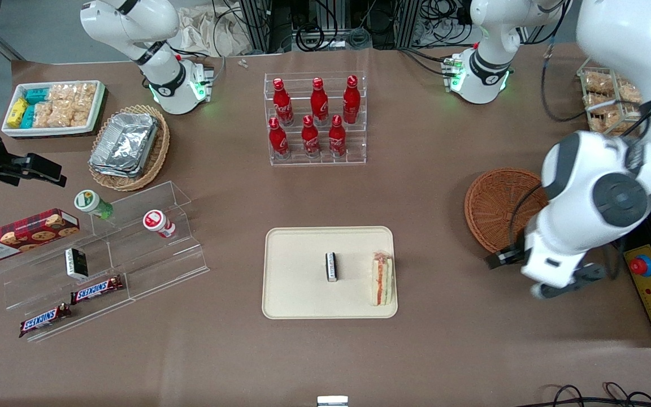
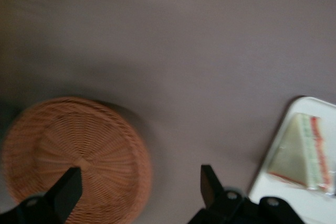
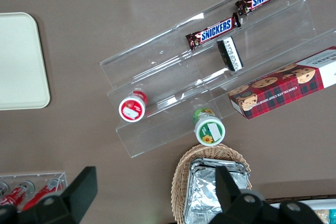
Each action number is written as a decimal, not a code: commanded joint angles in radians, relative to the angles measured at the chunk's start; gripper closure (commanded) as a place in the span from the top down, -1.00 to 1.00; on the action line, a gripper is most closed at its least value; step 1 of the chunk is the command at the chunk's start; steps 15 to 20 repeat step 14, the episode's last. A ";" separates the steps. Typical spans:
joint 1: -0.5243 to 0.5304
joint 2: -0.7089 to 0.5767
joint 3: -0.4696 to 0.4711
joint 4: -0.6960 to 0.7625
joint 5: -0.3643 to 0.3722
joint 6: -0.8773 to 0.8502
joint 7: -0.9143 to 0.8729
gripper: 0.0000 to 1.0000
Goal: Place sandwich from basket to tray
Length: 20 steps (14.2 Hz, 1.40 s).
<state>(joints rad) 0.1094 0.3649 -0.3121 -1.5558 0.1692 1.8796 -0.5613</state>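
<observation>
The sandwich (image 1: 382, 280) lies on the cream tray (image 1: 297, 294), at the tray's end nearest the working arm, with its red, orange and green layers showing. The left wrist view shows it (image 2: 304, 153) on the tray (image 2: 315, 200) too. The reddish-brown wicker basket (image 1: 498, 206) is empty and partly covered by the arm; it also shows in the left wrist view (image 2: 73, 145). The left gripper (image 1: 506, 257) hovers over the basket's rim nearest the front camera, between basket and tray. It (image 2: 139, 190) is open and empty.
A small black-and-white packet (image 1: 331, 266) lies on the tray's middle. A rack of red bottles (image 1: 316, 118) stands farther from the camera than the tray. A clear stepped stand with snacks (image 1: 105, 254) and a tan basket of foil trays (image 1: 127, 146) lie toward the parked arm's end.
</observation>
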 commanded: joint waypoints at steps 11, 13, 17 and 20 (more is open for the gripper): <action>0.180 -0.386 -0.036 -0.325 -0.146 0.022 0.228 1.00; 0.181 -0.206 -0.035 -0.032 -0.145 -0.144 0.224 1.00; 0.179 -0.152 -0.036 0.068 -0.146 -0.234 0.221 1.00; 0.179 -0.152 -0.036 0.068 -0.146 -0.234 0.221 1.00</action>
